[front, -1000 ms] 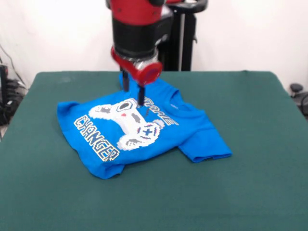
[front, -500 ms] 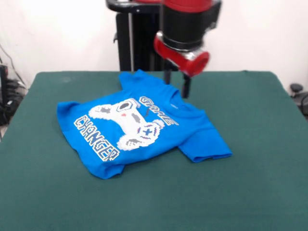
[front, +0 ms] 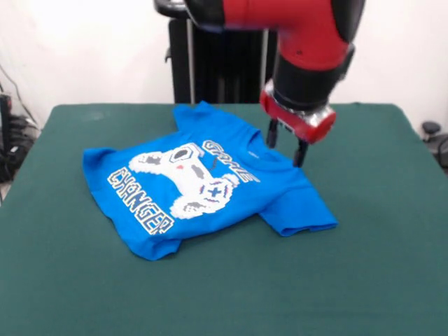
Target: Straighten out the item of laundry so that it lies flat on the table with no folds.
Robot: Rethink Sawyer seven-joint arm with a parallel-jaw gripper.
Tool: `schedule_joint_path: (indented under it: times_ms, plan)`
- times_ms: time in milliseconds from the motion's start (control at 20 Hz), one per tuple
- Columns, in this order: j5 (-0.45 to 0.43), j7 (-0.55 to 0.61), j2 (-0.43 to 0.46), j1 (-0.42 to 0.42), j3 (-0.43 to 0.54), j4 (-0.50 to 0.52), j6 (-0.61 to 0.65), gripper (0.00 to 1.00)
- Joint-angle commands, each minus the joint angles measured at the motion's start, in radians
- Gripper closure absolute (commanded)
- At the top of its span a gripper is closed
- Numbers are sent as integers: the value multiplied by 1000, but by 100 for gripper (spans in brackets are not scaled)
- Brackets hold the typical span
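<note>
Small bright blue short-sleeved T-shirt (front: 210,185) lies on the dark green felt-like table top (front: 364,266), left of centre in the frame. White pixel-style game controller print and "GAME CHANGER" lettering face up, running diagonally. Shirt is not flat: lower left hem is rumpled and looks tucked under, one sleeve sticks out toward lower right, another blue corner points to the upper middle near the far table edge. Cloth shows creases around the collar area.

Red and black robot arm (front: 308,42) comes down from the top, right of centre. Its gripper (front: 285,144) hangs just over the shirt's upper right edge, near the collar and shoulder. Two dark fingers (front: 300,152) are spread apart with a gap between them, nothing held. Cannot tell if the tips touch the fabric.

Black pedestal column (front: 210,63) stands behind the table at upper centre.
</note>
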Motion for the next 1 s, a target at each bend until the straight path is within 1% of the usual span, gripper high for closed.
schedule_joint_path:
  times_ms: [50, 200, 400, 650, 850, 1000]
  plan:
    - [50, 282, 187, 88, -89, -142, -86, 0]
    - [55, 298, 225, 121, -134, -214, -71, 0]
    - [117, 243, 234, 111, -114, -280, -11, 0]
    - [220, 186, 175, 105, -69, -273, 123, 0]
    - [278, 141, 135, 88, -43, -233, 140, 0]
    - [296, 121, 121, 96, -51, -235, 153, 0]
